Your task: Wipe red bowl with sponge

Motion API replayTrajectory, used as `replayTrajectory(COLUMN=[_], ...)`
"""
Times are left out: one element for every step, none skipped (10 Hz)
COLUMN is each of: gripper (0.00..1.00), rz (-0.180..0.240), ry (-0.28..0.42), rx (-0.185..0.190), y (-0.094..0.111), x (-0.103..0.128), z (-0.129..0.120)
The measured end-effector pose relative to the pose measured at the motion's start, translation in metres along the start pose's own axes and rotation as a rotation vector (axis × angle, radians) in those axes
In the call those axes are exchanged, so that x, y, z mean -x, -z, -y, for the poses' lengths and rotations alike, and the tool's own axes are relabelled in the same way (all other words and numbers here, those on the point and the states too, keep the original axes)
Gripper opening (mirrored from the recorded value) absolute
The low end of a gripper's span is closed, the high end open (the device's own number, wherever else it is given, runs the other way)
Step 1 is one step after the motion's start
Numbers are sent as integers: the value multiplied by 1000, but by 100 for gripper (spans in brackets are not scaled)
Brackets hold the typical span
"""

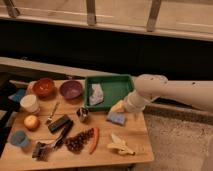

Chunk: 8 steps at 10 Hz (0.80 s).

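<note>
The red bowl [44, 87] stands at the table's back left, next to a purple bowl [71, 89]. The light-blue sponge [116, 118] lies flat on the wooden table just in front of the green tray [107, 78]. My white arm reaches in from the right, and my gripper [121, 107] hangs right above the sponge's back edge, open, with nothing seen in it. The bowl is far to the left of the gripper.
A pale cloth [96, 93] lies in the tray. On the table are a white cup [29, 102], a blue cup [19, 138], an orange fruit [31, 121], a black object [60, 123], a small metal cup [82, 114], grapes [77, 142], a red chili [95, 140] and a banana [121, 145].
</note>
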Motion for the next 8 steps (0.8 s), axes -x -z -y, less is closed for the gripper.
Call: replayTrajectory(gripper=[79,79,79,79,79,79,79,79], rz=[-1,0,0,0,8,27,45,62], ry=[7,5,3,4,3,-2,-7,-5], rx=[6,5,5,3,-3,-11,-28,-48], y=[-1,-1,-1,-1,-2,-4,-7,-9], x=[-1,-1,-1,-1,0,5,14,23], z=[-4,-3,-2,-2,-3,-5,-6,-8])
